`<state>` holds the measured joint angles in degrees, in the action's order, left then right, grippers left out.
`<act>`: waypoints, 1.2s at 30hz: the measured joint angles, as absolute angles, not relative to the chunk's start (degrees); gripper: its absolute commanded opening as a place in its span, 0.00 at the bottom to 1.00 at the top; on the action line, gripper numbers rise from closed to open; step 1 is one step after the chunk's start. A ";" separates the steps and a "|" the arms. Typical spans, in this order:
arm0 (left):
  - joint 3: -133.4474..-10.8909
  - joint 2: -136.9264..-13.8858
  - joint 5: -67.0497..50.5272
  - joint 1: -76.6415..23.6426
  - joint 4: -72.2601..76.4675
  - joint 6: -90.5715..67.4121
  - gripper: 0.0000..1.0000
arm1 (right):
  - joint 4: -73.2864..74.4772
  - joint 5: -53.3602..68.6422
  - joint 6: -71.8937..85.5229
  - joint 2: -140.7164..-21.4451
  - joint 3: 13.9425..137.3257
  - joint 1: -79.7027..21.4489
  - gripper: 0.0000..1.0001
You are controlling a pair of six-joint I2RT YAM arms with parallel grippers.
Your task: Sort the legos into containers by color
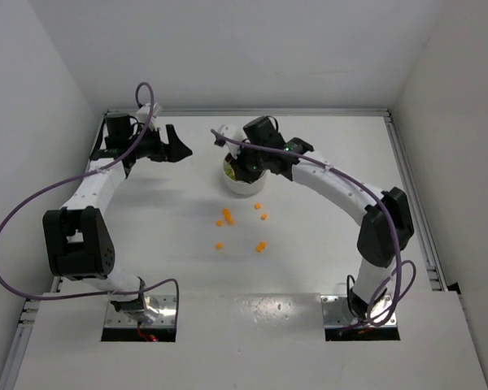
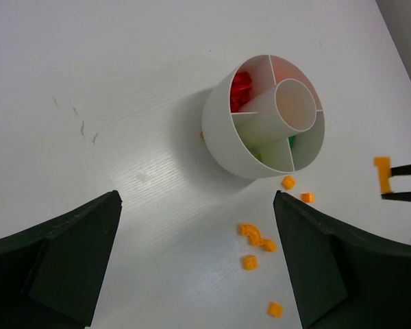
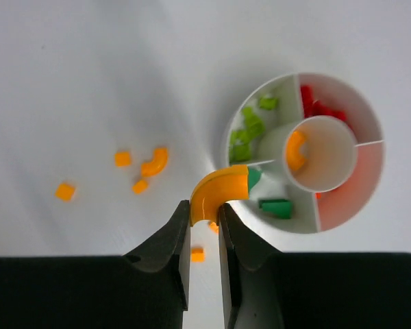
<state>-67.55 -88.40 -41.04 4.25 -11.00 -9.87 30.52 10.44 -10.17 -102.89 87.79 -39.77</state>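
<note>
Legos first, from the top view: loose orange legos (image 1: 226,216) are lying scattered mid-frame on the white worktop (image 1: 146,236), just below the round white dish (image 1: 242,188). The right claw (image 1: 240,165) is hanging over that dish at upper centre, while the left claw (image 1: 177,145) is idling at upper left, well apart from everything.

Over to the left wrist view: its jaws are standing wide apart, gripping nothing, with the dish sitting at upper right. Smooth thin plastic walls are dividing it into wedges round a small central cup (image 2: 296,103); red pieces are showing in one wedge, green in another. At the right edge, thin black tips are pinching a curved orange brick (image 2: 382,175).

Right wrist view now: the jaws are clamping together on one end of that brick, its arc reaching up toward the dish rim. Another orange curve is sitting in the central cup. Green is filling the upper-left wedge and red the upper-right.

Handling call: these bricks are looking feather-light, rigid and glossy, so probably slippery. Pinching across flat side faces is looking safest, since a rounded face could squirt out of the grip.
</note>
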 measured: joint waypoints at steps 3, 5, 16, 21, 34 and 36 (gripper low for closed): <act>-67.55 -88.40 -39.77 4.25 -11.00 -10.83 1.00 | 30.39 9.32 -9.98 -103.15 91.42 -38.89 0.05; -67.59 -88.44 -39.11 4.25 -11.07 -11.27 1.00 | 30.74 8.69 -9.96 -104.22 93.25 -38.13 0.05; -68.47 -90.15 -38.41 4.25 -11.55 -11.44 1.00 | 32.40 5.72 -9.78 -112.62 100.05 -33.93 0.05; -68.51 -90.15 -38.11 4.25 -11.55 -11.44 1.00 | 32.67 5.50 -9.80 -115.07 102.35 -33.50 0.07; -68.51 -90.15 -38.48 4.25 -11.57 -10.72 1.00 | 33.26 4.97 -9.47 -118.30 104.40 -33.17 0.39; -68.51 -90.15 -39.75 4.25 -11.64 -9.65 1.00 | 33.23 4.84 -9.39 -118.30 104.40 -33.17 0.42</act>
